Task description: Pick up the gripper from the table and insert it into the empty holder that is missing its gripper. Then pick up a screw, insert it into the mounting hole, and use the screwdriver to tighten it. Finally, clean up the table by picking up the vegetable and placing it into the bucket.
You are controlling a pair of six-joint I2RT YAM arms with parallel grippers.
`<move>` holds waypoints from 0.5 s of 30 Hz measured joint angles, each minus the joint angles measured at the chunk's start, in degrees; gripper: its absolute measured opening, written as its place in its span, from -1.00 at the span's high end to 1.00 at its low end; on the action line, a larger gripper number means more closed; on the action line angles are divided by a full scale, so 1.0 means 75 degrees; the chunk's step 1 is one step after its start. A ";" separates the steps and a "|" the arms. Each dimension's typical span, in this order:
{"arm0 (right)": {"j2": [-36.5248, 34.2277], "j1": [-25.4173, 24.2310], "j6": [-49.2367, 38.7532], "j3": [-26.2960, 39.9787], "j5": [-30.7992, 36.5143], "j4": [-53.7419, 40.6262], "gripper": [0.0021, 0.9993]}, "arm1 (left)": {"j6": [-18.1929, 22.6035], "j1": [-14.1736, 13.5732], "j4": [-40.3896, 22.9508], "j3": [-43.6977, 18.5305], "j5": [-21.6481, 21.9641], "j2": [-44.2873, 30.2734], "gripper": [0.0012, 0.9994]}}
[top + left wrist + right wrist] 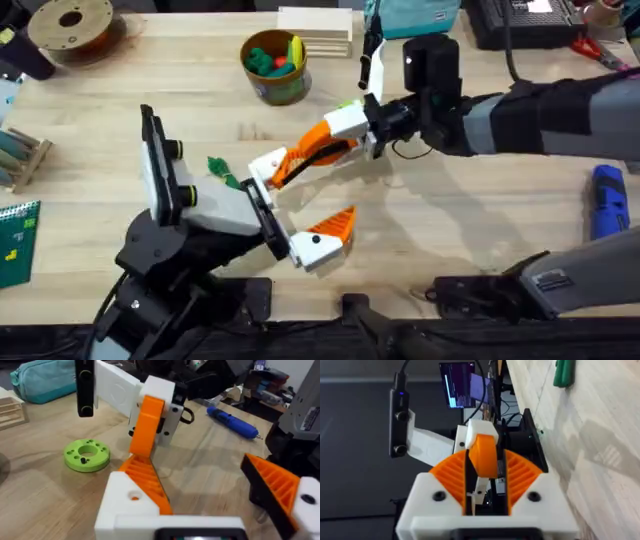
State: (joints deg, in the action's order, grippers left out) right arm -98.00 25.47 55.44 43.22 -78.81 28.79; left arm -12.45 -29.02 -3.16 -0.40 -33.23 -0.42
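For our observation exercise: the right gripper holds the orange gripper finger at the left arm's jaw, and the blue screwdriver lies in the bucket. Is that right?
Not quite. The screwdriver lies on the table beside the right arm, not in the bucket, as the overhead view shows. The right gripper does hold the gripper.

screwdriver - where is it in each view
overhead: the screwdriver lies at the table's far right edge, beside the right arm.
left wrist: it lies on the table, beyond the right gripper.
right wrist: not in this picture.
Shared landmark: the right gripper, its fingers closed on the orange gripper, in all three views.
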 joint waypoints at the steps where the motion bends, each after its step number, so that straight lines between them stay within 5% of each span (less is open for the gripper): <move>1: 0.0000 0.0000 -0.0009 0.0000 -0.0024 -0.0021 0.29 | 0.0000 0.0000 0.0000 0.0000 0.0000 0.0001 -0.97; 2: 0.0000 0.0000 -0.0030 0.0000 -0.0078 -0.0077 0.73 | 0.0000 0.0000 0.0000 0.0000 0.0000 0.0001 -0.97; 4: 0.0000 -0.0007 -0.0020 0.0000 -0.0078 -0.0091 0.94 | 0.0038 0.0000 0.0002 0.0000 -0.0004 0.0003 -0.97; 15: 0.0000 -0.0009 0.0265 0.0000 -0.0062 -0.0076 0.96 | 0.0055 0.0000 0.0000 0.0000 -0.0004 0.0003 -0.97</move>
State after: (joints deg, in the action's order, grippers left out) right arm -98.00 25.41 57.43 43.22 -79.27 28.22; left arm -12.03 -29.02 -3.16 -0.40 -33.26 -0.40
